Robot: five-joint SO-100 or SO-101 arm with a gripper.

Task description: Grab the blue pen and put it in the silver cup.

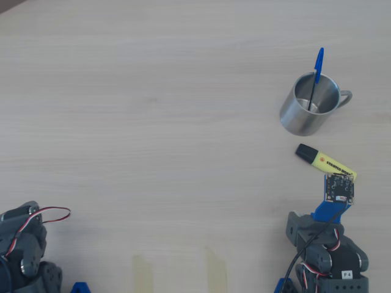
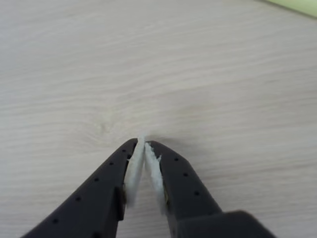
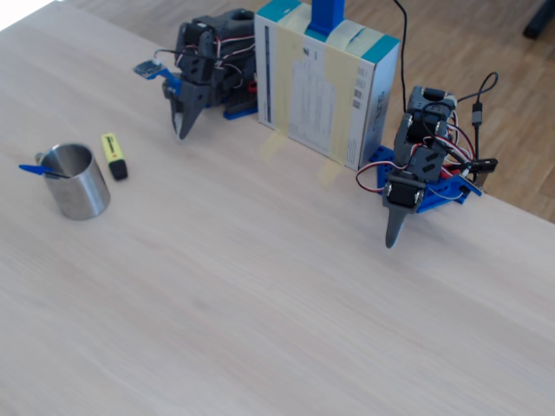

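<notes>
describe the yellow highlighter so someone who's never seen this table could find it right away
In the overhead view, start at the shiny steel cup with the blue-capped pen standing in it, on the pale wooden table. Just below it lies the thick yellow highlighter. Unlike the thin pen, it is stubby, black-capped, and flat on the wood.

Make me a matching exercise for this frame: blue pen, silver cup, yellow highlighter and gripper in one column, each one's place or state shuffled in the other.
Things:
1. blue pen
2. silver cup
3. yellow highlighter
4. gripper

Places or states:
A. lying flat on the table beside the cup
B. shut, holding nothing
C. standing in the cup, leaning on its rim
D. upright on the table, handle to the right in the overhead view

Pairs: 1-C, 2-D, 3-A, 4-B
</notes>
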